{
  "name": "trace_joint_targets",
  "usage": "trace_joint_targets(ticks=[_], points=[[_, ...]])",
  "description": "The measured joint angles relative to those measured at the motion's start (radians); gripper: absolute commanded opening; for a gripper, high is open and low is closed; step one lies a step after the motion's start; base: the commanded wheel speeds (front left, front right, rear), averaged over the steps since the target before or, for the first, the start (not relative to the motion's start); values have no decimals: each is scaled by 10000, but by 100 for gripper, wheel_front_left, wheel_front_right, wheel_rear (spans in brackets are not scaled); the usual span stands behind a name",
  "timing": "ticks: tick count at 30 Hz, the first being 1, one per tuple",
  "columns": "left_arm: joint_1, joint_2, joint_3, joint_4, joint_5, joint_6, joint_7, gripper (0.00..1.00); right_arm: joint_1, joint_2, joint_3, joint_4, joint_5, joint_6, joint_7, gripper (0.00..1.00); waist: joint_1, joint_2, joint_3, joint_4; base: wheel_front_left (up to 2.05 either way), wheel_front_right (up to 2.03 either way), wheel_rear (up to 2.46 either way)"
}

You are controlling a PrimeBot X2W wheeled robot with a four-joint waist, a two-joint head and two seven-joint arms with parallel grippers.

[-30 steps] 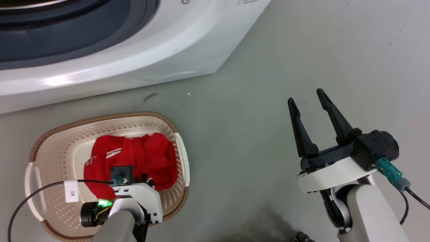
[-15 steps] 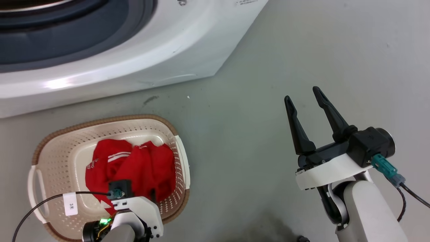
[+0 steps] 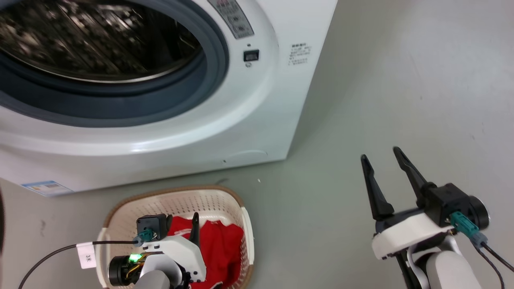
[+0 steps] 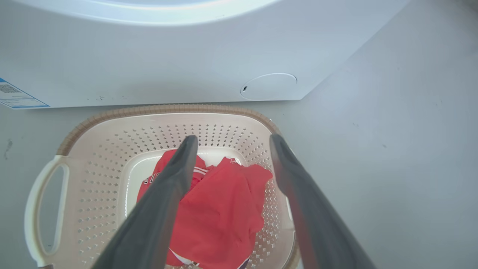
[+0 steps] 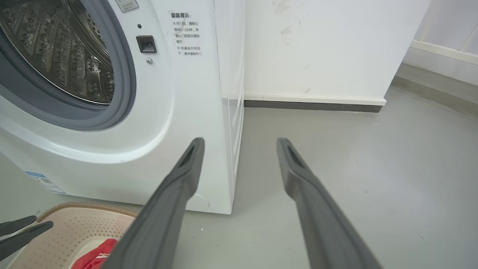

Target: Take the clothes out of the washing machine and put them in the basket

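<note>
Basket point(image 4: 164, 109) sits on the floor point(image 3: 321, 200) at 6 o'clock of the washing machine point(image 3: 160, 152) front. Its long axis runs 9-to-3, parallel to that front, with a handle at 9. Red clothes point(image 4: 220, 213) are bunched inside on its base, biased toward 3. Left gripper point(image 4: 233, 140) hovers over the heap, fingers spread, holding nothing, pointing 12 at the machine. Right gripper point(image 3: 380, 153) is well off at 3 over the floor, fingers apart too, pointing roughly 11.
</note>
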Motion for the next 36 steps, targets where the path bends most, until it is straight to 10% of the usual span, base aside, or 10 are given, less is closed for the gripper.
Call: trace_joint_targets(ticks=[19,36], points=[[2156,132,1083,-6447,1990,180,2,100,1708,-2,-1037,-1007,-311,0,800,100,-2,0,-2701,1591,0,0,0],[3914,721,1160,-8857,2238,512,765,100,2298,-4,-1342,-1287,-305,0,924,100,1,0,-3286,1930,0,0,0]])
